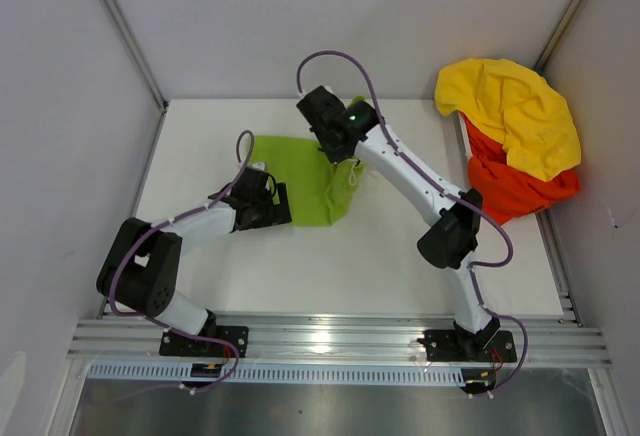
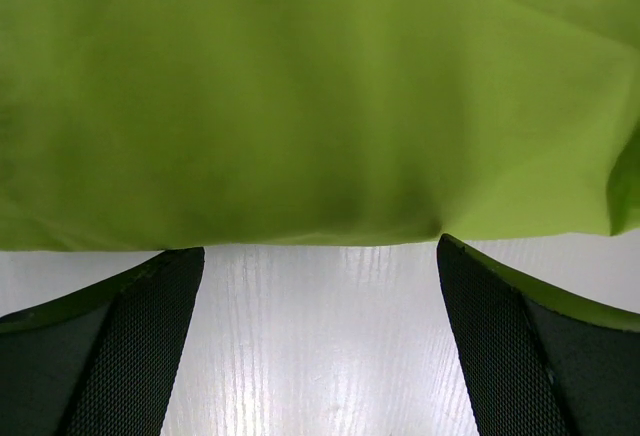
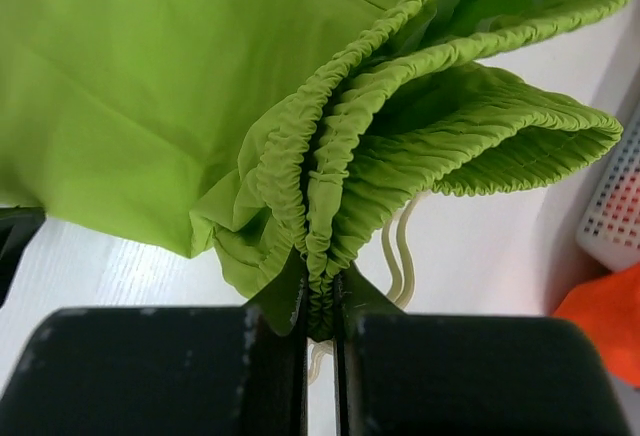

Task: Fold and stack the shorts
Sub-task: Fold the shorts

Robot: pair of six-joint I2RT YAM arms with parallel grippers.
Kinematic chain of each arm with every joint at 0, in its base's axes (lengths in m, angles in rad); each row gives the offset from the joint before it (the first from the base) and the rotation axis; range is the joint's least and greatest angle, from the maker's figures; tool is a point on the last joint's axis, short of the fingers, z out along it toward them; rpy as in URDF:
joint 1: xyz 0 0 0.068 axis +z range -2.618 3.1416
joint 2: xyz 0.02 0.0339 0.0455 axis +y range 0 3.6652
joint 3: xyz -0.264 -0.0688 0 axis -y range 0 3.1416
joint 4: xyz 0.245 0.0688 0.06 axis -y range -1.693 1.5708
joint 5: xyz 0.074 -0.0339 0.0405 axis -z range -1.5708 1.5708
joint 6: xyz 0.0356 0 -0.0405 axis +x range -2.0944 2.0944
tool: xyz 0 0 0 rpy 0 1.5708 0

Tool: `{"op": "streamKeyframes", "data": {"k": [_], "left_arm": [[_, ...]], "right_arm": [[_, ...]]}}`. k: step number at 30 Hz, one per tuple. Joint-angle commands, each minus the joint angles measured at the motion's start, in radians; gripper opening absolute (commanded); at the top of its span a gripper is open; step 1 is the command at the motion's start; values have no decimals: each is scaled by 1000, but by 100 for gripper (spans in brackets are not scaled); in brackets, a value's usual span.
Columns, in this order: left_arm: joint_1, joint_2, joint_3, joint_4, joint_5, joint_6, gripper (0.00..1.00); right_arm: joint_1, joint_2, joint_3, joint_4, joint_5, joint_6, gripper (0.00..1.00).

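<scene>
Left arm bent low, left hand wide open. Right arm stretched forward, right hand pinching lime-green shorts.

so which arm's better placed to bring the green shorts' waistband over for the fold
Right. The right gripper is shut on the lime-green shorts' gathered waistband; the left gripper is open, just short of the cloth's edge, holding nothing.

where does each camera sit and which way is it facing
Top external: above and behind the arms, looking down on the table, green shorts, yellow cloth and orange cloth; both arms show.
Left wrist: on the left arm, low, facing the shorts' edge; open left tool frames bare table.
Right wrist: on the right arm, facing the waistband pinched in the shut right tool.
Shared: all three see the green shorts; top and right wrist both see orange cloth.
</scene>
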Motion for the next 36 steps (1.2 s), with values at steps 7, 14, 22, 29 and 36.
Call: {"op": "streamKeyframes", "data": {"k": [7, 14, 22, 29, 36], "left_arm": [[4, 3, -46, 98, 0, -12, 99], [3, -52, -69, 109, 15, -24, 99], [4, -201, -48, 44, 81, -63, 99], [34, -252, 35, -37, 24, -40, 99], [111, -120, 119, -30, 7, -21, 99]], "right_arm": [[79, 83, 103, 108, -12, -176, 4], [34, 29, 41, 164, -38, -135, 2], [-25, -254, -379, 304, -81, -123, 2], [-60, -482, -666, 353, -95, -87, 2], [-88, -586, -769, 318, -116, -71, 3]]}}
